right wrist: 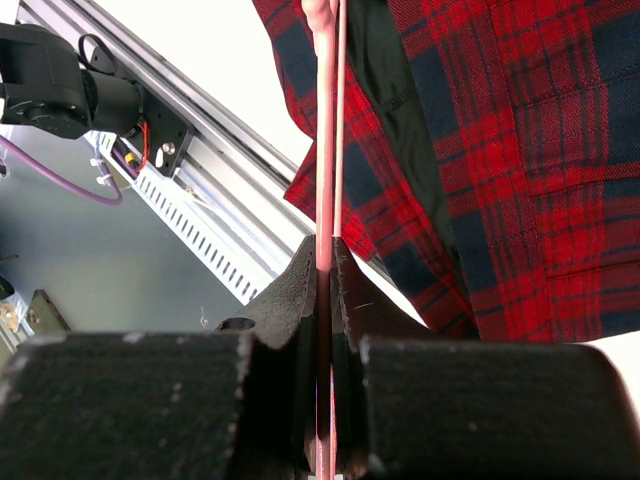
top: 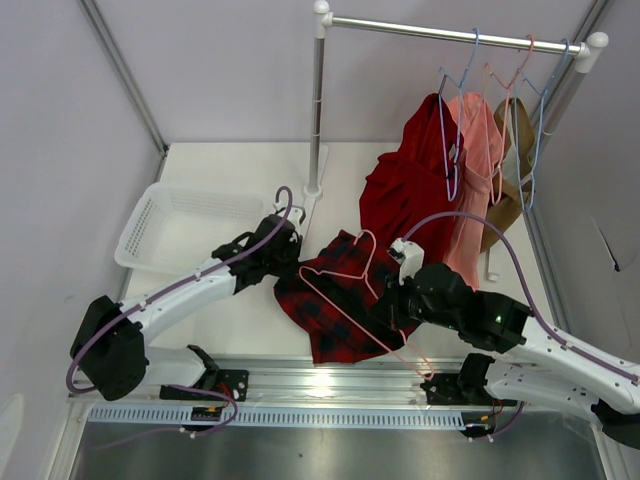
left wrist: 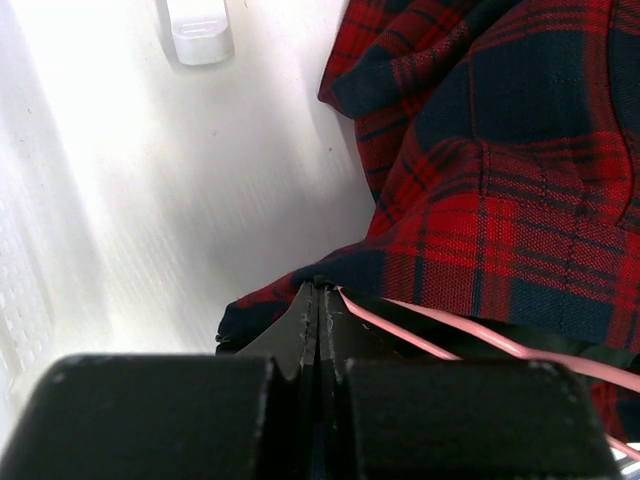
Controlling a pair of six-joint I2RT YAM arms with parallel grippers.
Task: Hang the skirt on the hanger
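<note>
plaid skirt (left wrist: 500,200): limp, light; pinch at edge | pink wire hanger (right wrist: 327,150): thin, stiff, likely slippery | left hand (left wrist: 318,290): pinching skirt edge | right hand (right wrist: 327,250): clamped on hanger wire

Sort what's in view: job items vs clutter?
Job: plaid skirt, pink hanger, left gripper pinching skirt edge, right gripper clamping hanger wire.
Clutter: white basket, red garment, salmon garment, blue hangers, clothes rail.

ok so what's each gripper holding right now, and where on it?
The left gripper is shut on the skirt, pinching its dark edge. The right gripper is shut on the hanger, clamping a straight stretch of its pink wire.
</note>
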